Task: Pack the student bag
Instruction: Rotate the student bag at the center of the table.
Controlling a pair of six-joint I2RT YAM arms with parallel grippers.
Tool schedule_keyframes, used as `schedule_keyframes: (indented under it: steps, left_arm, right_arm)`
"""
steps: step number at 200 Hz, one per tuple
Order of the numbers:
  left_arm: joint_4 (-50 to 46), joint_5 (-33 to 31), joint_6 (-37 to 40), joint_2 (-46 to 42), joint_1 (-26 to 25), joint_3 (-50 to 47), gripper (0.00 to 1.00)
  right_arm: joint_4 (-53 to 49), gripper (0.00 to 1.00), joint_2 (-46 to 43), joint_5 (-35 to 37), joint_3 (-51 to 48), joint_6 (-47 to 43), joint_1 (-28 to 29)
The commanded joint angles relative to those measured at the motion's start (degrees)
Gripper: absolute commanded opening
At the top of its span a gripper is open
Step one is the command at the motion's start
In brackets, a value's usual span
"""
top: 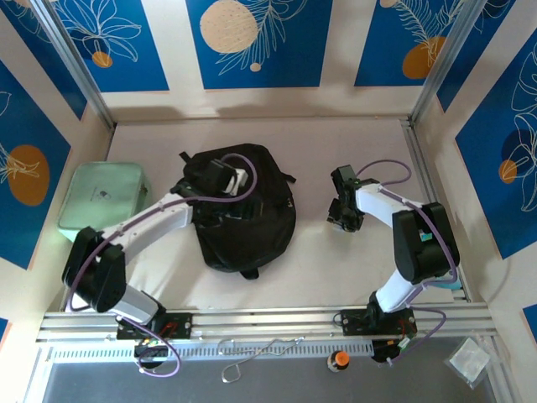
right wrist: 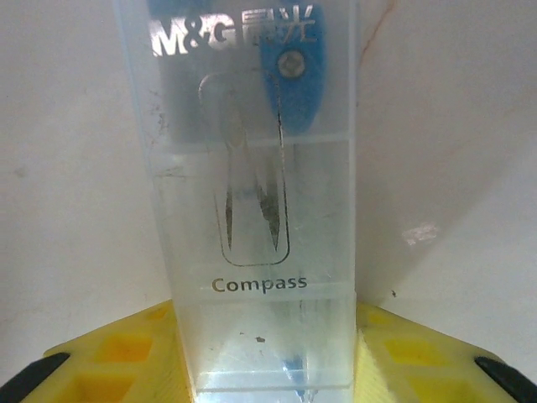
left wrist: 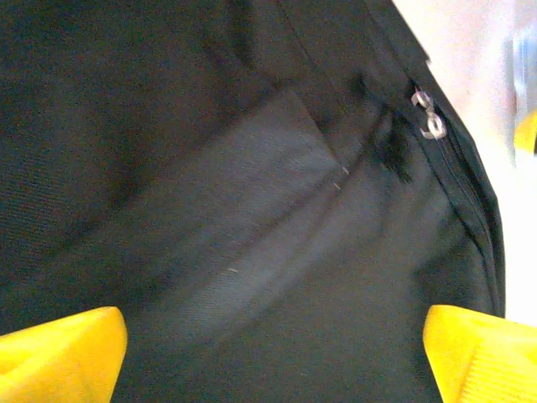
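1. pale tabletop (top: 336,277) hemmed in by blue leaf-print panels (top: 260,50): the student bag (top: 252,227), black and soft, lies left of centre in mid-table, with a mint-green case (top: 101,197) near it on the left.
2. left arm stretches from its near-left base, far and to the right, its forearm crossing the bag's left edge. the left gripper (top: 228,178) hangs over the bag's far part.
3. seen from the left wrist, that gripper's yellow fingers (left wrist: 59,353) stand wide apart, released, gripping nothing. black bag fabric lies under them, with two silver zip pulls (left wrist: 428,117) at the upper right.
4. right arm rises from its near-right base, folds at the elbow and reaches left. the right gripper (top: 342,211) points down at the table, right of the bag and apart from it.
5. seen from the right wrist, the jaws are clenched on one end of a clear compass box (right wrist: 260,210), a yellow finger pressed to each side. a blue-topped compass (right wrist: 289,75) shows inside.
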Motion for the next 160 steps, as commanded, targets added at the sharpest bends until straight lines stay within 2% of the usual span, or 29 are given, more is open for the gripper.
schedule_keyframes:
  steps: [1,31,76,105,126,160]
  left_arm:
    - [1.96,3.20,-4.30,2.51,-1.66,-2.12,0.88]
    - [8.40,8.12,-7.88,5.96,-5.02,-4.12,0.87]
    - [16.01,9.42,-12.81,14.66,-10.20,-0.71,0.85]
    - [18.21,9.61,-16.17,19.68,-12.30,5.43,0.84]
    - [19.04,9.65,-17.38,19.80,-12.46,9.06,0.84]
    - [16.61,9.34,-15.53,15.23,-11.24,11.49,0.85]
  right_arm:
    - [0.68,0.37,-3.94,0.36,0.06,0.61,-0.27]
    - [0.66,0.38,-5.79,0.03,0.06,0.69,-0.83]
    - [1.00,0.38,-8.38,-0.55,-0.55,1.24,-1.60]
    - [1.10,0.38,-10.43,-0.99,-1.21,1.07,-2.48]
    - [1.52,0.38,-11.98,-1.69,-1.61,0.31,-3.12]
    - [3.53,0.38,-14.64,-5.08,-1.79,-3.13,-3.26]
